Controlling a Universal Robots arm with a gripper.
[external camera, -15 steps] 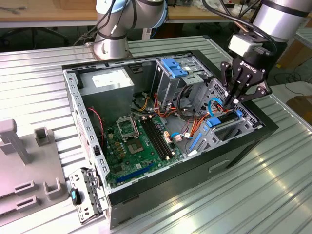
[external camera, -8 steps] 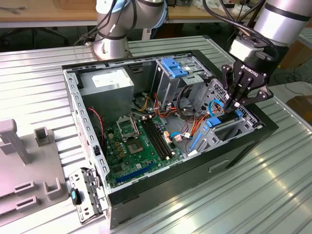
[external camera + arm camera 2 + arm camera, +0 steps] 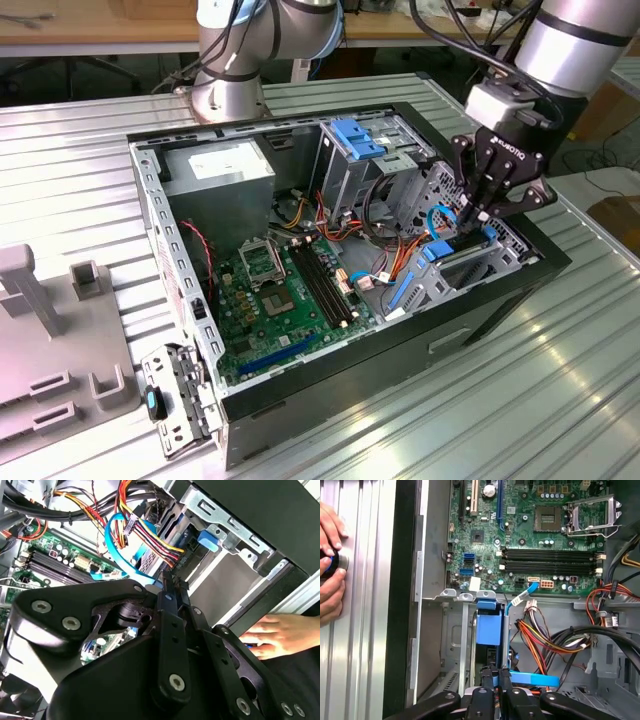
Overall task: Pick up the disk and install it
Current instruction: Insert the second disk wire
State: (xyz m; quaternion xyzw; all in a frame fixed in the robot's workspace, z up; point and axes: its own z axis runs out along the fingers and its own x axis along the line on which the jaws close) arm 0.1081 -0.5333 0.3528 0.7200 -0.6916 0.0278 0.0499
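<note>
Down at the drive bay by the front of the computer case [image 3: 180, 290], the gripper [image 3: 478, 212] has its jaws drawn narrow, pinched on the top edge of the disk [image 3: 452, 252]; the first wrist view shows the fingers [image 3: 492, 680] close together on a blue end tab. That thin-edge grip looks chosen so the fingers stay clear of the bay walls. The disk stands on edge, blue rails upright, partly sunk into the metal bay [image 3: 500, 262] and seemingly not yet fully seated; I judge the install is in its last stretch. Just beside it, orange, yellow and red wire bundles [image 3: 540, 635] and a thin blue cable [image 3: 117, 545] crowd the slot, close enough to snag. Farther out lie the green motherboard [image 3: 275, 300] and the silver cage with its paler blue bracket [image 3: 355, 138]. Outside the case, a person's hand [image 3: 330, 565] rests on the ribbed table [image 3: 520, 400], holding a small dark and blue thing.
</note>
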